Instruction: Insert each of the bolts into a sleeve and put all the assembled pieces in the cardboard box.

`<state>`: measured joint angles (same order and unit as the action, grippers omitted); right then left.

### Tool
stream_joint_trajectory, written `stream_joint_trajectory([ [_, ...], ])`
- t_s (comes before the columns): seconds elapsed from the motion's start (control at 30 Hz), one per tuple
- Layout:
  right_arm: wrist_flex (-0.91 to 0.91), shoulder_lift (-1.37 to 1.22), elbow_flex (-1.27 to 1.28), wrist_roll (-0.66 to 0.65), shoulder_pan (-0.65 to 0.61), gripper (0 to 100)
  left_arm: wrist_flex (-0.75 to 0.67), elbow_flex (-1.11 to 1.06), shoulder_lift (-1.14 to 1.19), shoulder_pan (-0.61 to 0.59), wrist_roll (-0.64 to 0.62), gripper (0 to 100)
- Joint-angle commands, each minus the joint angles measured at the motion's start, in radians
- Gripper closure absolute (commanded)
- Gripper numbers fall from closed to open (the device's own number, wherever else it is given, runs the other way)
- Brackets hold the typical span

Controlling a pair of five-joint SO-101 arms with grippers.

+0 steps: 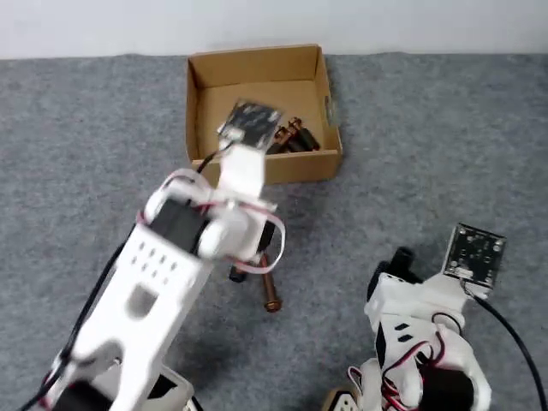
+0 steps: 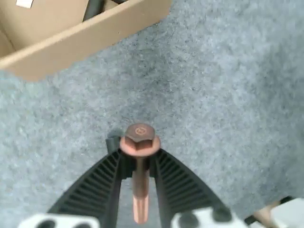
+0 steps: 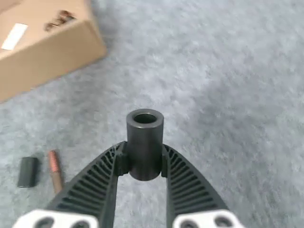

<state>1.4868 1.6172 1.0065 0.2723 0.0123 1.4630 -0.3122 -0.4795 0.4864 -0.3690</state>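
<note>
My left gripper (image 2: 137, 154) is shut on a copper bolt (image 2: 139, 142), whose hex head points away from the wrist, above the grey carpet just short of the cardboard box (image 2: 85, 35). In the high view the left arm (image 1: 205, 227) covers that bolt. My right gripper (image 3: 145, 159) is shut on an upright black sleeve (image 3: 145, 137) with its bore open at the top; the same sleeve (image 1: 401, 255) sits at the lower right. The cardboard box (image 1: 257, 58) stands at the back and holds assembled pieces (image 1: 295, 137).
A loose copper bolt (image 1: 271, 287) and a short black sleeve (image 1: 236, 274) lie on the carpet under the left arm, and the same bolt (image 3: 54, 168) and sleeve (image 3: 28, 171) appear off to the side of the right gripper. The right arm (image 1: 419, 334) fills the near right corner.
</note>
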Motion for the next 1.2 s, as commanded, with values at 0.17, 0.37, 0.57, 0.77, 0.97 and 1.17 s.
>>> stream_joint_trajectory([
  [0.17,-0.140,0.005,0.014,0.035,-0.114,99.1,-0.319,-0.378,-0.414,-0.032,-0.135,100],
  [0.37,-0.154,0.005,0.072,0.048,-0.259,99.1,-0.396,-0.503,-0.605,-0.118,-0.153,100],
  [0.57,-0.225,0.005,0.100,0.048,-0.444,99.0,-0.483,-0.624,-0.760,-0.120,-0.150,99],
  [0.77,-0.309,0.005,0.144,0.040,-0.628,99.0,-0.603,-0.694,-0.918,-0.118,-0.153,99],
  [0.97,-0.380,0.005,0.175,-0.052,-0.739,99.0,-0.638,-0.740,-1.085,-0.118,-0.155,99],
  [1.17,-0.407,0.004,0.183,-0.195,-0.792,99.0,-0.635,-0.803,-1.180,-0.114,-0.203,99],
])
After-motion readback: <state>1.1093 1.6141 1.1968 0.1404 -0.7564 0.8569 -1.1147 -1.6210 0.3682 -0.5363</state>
